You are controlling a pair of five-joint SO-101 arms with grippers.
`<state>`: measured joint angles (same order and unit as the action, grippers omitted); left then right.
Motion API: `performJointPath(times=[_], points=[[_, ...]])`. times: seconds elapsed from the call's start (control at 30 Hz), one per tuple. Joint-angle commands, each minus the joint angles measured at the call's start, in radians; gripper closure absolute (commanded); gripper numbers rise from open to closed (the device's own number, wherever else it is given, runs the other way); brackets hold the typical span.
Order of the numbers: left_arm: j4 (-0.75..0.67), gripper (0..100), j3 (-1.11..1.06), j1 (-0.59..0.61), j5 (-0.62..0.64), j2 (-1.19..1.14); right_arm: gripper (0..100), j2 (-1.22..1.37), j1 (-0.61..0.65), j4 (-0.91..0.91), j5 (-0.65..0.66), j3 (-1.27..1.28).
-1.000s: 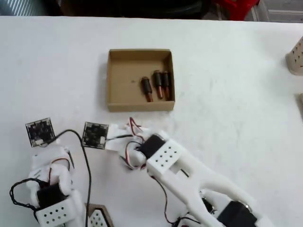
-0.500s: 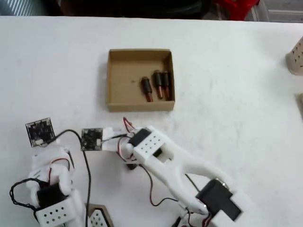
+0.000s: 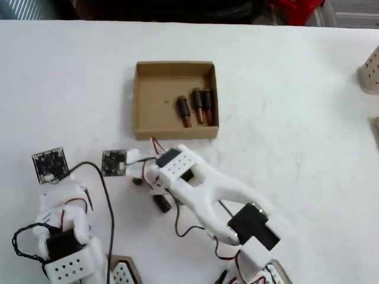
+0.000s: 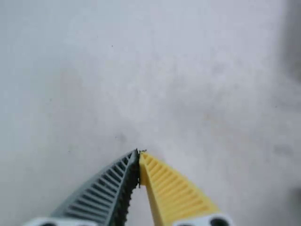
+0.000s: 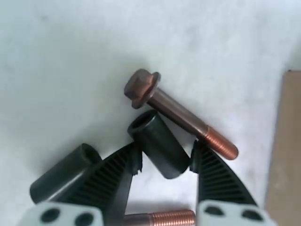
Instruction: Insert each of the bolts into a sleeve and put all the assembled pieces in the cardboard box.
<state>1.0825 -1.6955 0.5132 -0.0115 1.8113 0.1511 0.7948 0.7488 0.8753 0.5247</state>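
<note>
Across the white bench [image 3: 296,118], the right arm [image 3: 201,186] is stretching out toward the near wall of the cardboard box [image 3: 157,97], while the left arm [image 3: 62,231] is sitting folded at the near corner, well apart from the work. The box is lying open-side up in the middle of the bench, and three assembled pieces [image 3: 196,106] are resting side by side against one inner wall, so that share of the job is looking finished. The left end effector [image 4: 138,157] is hanging over bare bench with its grey and yellow fingers pressed together at the tips, holding nothing, probably parked to leave room. The right end effector [image 5: 165,153] is standing spread, its two fingers flanking a black sleeve [image 5: 159,144] that is lying on the bench with its open end facing away from the wrist; whether the pads are already pressing on it is hard to tell. That straddling stance is suggesting a pick-up of the sleeve, likely so a bolt can go into it. A second sleeve [image 5: 66,174] is lying just beside the outer face of one finger. A copper-coloured bolt [image 5: 181,114] is lying just beyond the flanked sleeve, nearly touching its open end, and another bolt [image 5: 162,218] is lying close under the wrist.
</note>
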Motion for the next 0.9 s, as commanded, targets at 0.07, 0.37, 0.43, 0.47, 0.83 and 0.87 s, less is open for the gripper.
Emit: performJointPath(times=[0.07, 0.37, 0.43, 0.47, 0.83, 0.87], points=[[0.011, 98, 0.003, 0.008, 0.005, 0.007, 84.7, 0.008, 0.001, -0.007, 0.011, -0.060], [0.011, 98, 0.003, 0.008, 0.003, 0.007, 91.6, 0.007, 0.018, -0.012, 0.009, -0.066], [0.011, 98, 0.003, 0.008, 0.003, 0.007, 95.4, 0.013, 0.025, -0.015, 0.009, -0.080], [0.011, 98, 0.003, 0.008, 0.003, 0.007, 96.9, 0.015, 0.027, -0.022, 0.009, -0.083], [0.011, 98, 0.003, 0.008, 0.003, 0.007, 98.1, -0.039, -0.041, 0.114, -0.002, -0.084], [0.011, 98, 0.003, 0.008, 0.003, 0.007, 98.1, -0.062, -0.056, 0.137, -0.017, -0.084]])
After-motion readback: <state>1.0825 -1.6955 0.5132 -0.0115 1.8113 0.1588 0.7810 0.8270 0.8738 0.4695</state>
